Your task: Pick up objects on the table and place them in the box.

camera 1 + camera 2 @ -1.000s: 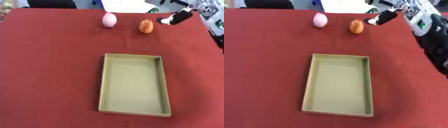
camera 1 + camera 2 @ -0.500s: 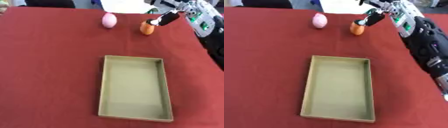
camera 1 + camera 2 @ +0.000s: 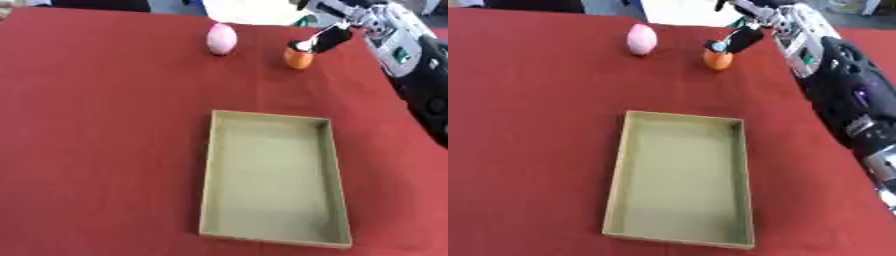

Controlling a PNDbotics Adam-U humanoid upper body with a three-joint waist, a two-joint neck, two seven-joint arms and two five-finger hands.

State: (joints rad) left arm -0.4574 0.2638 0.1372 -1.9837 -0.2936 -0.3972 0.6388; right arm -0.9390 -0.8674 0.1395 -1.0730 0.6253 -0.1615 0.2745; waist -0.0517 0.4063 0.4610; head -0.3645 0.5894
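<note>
Reaching in from the upper right of the frame, the right hand (image 3: 331, 36) sits at the far end of a long black and silver arm (image 3: 833, 75) that runs down the right edge. Its dark fingers (image 3: 742, 39) angle down and to the left onto the top of the orange object (image 3: 298, 57), touching it; whether they are curled round it or only resting on it cannot be told, since the hand is blurred and partly cut off by the top edge. The orange object stands on the red tabletop (image 3: 105, 125) in the upper right. A pink, egg-shaped object (image 3: 221, 38) stands just left of it, apart. The tan box (image 3: 273, 177), open and rectangular, lies well below them in the lower centre.
</note>
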